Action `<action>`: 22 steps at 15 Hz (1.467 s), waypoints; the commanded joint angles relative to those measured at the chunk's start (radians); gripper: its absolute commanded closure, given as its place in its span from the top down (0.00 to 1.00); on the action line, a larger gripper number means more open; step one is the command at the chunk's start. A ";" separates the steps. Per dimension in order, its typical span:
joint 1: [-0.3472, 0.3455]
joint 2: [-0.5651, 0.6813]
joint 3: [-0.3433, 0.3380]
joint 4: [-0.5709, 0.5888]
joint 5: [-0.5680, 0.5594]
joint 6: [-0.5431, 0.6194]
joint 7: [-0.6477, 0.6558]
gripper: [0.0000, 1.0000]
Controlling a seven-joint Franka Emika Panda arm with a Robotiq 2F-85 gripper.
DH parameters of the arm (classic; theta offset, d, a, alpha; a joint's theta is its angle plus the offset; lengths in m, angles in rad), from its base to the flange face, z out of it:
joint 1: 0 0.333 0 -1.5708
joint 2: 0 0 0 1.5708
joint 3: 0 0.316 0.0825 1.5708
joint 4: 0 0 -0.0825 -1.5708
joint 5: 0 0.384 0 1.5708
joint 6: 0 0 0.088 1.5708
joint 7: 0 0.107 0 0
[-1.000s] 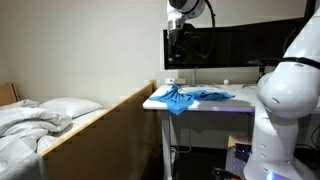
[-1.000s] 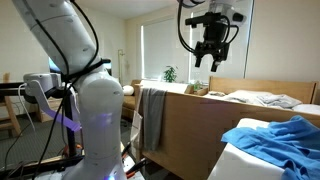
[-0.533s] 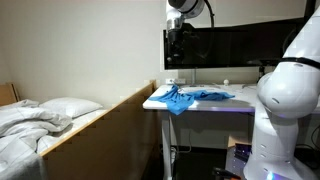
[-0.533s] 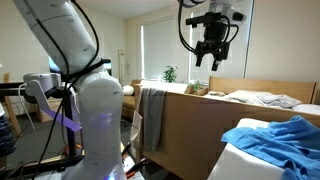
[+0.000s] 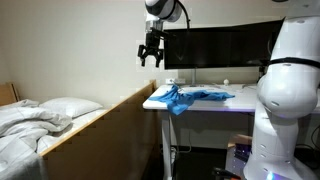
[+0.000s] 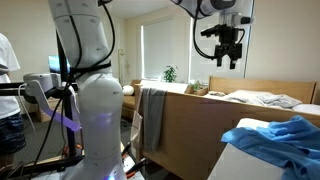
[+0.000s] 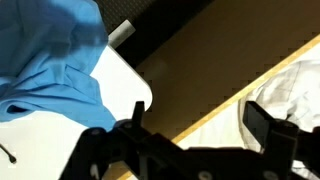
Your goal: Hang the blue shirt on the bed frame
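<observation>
The blue shirt [image 5: 190, 97] lies crumpled on the white table [image 5: 215, 106]; it also shows in an exterior view [image 6: 278, 137] and at the top left of the wrist view [image 7: 50, 60]. The wooden bed frame [image 5: 105, 125] runs beside the table, also seen in an exterior view [image 6: 190, 125] and as a diagonal board in the wrist view [image 7: 215, 65]. My gripper [image 5: 151, 57] is open and empty, high in the air above the bed frame's edge, away from the shirt. It also shows in an exterior view [image 6: 227, 58] and the wrist view [image 7: 200, 125].
A bed with white pillow and sheets [image 5: 45, 115] lies inside the frame. A grey cloth [image 6: 152, 115] hangs over the frame. A dark monitor [image 5: 220, 45] stands behind the table. A person [image 6: 10, 90] stands at the edge.
My gripper has moved sideways from above the table to above the bed frame, still open and empty. The arm's base link has swung. The shirt has not moved.
</observation>
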 commanded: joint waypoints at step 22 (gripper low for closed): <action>-0.163 0.174 -0.147 0.151 -0.168 -0.112 0.931 1.00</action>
